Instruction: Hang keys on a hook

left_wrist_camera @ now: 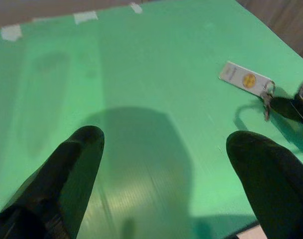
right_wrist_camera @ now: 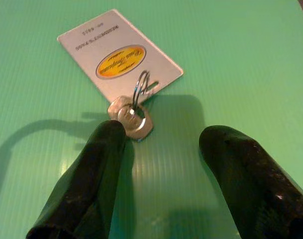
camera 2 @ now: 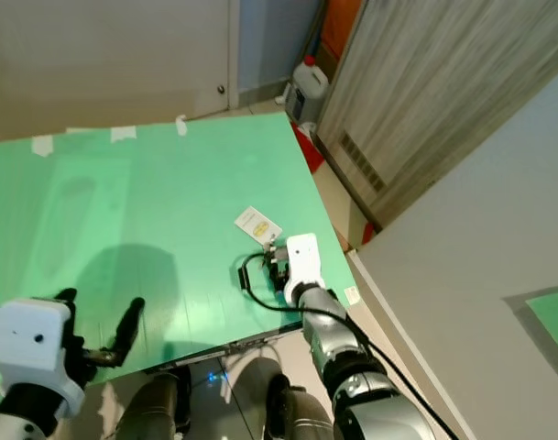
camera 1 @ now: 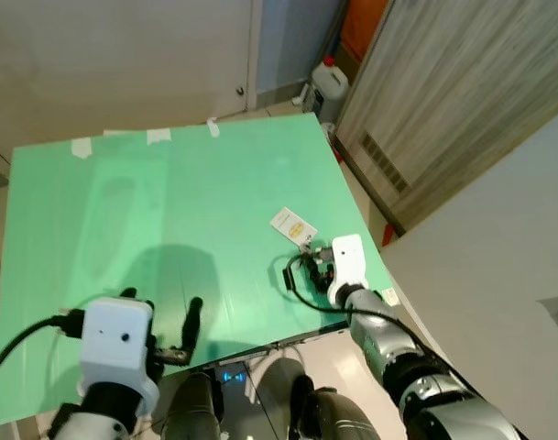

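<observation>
Right gripper [right_wrist_camera: 156, 149]: fingers spreading wide, holding nothing, sitting low on the green corrugated surface [camera 1: 169, 202]. Small silver keys on a ring with white oval-logo tag [right_wrist_camera: 129, 117]: lying just beyond, tag trailing away and slightly left. Left gripper [camera 1: 164, 316]: open, well apart.

A green board [camera 1: 169, 211] carries keys [right_wrist_camera: 131, 117] on a white tag [right_wrist_camera: 119, 57].

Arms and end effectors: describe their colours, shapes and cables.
Both arms are silver and ribbed, each with a white boxy wrist housing and a black cable. The right end effector and left end effector each have two long, rounded black fingers.
</observation>
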`<state>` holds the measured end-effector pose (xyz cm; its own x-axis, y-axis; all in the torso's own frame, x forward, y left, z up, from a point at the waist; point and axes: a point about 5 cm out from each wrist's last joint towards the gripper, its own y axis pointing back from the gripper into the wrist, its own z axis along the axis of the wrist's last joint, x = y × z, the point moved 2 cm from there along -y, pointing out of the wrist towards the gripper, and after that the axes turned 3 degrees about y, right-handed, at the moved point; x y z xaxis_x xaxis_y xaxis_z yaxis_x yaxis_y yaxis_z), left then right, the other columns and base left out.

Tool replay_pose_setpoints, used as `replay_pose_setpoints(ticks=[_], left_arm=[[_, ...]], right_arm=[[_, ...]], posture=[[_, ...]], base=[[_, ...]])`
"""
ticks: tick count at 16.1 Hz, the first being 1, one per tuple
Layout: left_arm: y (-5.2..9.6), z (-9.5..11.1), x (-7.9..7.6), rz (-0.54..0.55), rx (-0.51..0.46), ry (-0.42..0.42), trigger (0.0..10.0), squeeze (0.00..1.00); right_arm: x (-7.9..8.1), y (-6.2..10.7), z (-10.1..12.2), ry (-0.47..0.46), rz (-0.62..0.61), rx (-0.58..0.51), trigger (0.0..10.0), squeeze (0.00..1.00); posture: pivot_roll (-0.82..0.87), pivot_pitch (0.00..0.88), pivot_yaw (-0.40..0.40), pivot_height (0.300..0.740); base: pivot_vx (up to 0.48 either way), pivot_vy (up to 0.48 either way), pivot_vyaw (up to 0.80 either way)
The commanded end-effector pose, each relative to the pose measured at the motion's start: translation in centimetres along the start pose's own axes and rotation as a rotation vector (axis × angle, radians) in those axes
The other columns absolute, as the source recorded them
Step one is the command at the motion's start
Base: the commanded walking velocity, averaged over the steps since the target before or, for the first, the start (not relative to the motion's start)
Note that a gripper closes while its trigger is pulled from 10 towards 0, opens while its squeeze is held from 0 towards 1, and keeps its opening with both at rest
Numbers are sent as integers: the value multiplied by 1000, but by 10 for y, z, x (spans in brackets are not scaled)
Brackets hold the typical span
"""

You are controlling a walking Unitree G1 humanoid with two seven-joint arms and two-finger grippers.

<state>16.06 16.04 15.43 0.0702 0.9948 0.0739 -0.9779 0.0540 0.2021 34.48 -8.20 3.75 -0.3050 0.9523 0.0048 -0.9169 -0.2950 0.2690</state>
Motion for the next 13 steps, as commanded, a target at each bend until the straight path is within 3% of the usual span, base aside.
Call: replay_pose_setpoints(ticks=[1,10,11,12,13], left_arm=[[4,0,-2,12,7,5,10000,0],[1,-3,-12,18,-5,21,10000,0],[1,-4,-13,18,-4,21,10000,0],[1,-5,-14,19,-2,23,10000,0],[0,-5,-14,20,-2,23,10000,0]], right_arm=[[-2,3,-12,-55,-9,43,10000,0],[-1,8,-22,-110,30,74,10000,0],[-1,8,-23,-127,32,81,3961,0],[0,7,-23,-155,39,85,0,0],[0,6,-22,-166,43,84,0,0]], posture=[[338,370,-155,740],[305,361,-195,740],[302,364,-198,740],[299,362,-203,740],[293,362,-206,740]], base=[[0,0,0],[0,0,0],[0,0,0],[0,0,0],[0,0,0]])
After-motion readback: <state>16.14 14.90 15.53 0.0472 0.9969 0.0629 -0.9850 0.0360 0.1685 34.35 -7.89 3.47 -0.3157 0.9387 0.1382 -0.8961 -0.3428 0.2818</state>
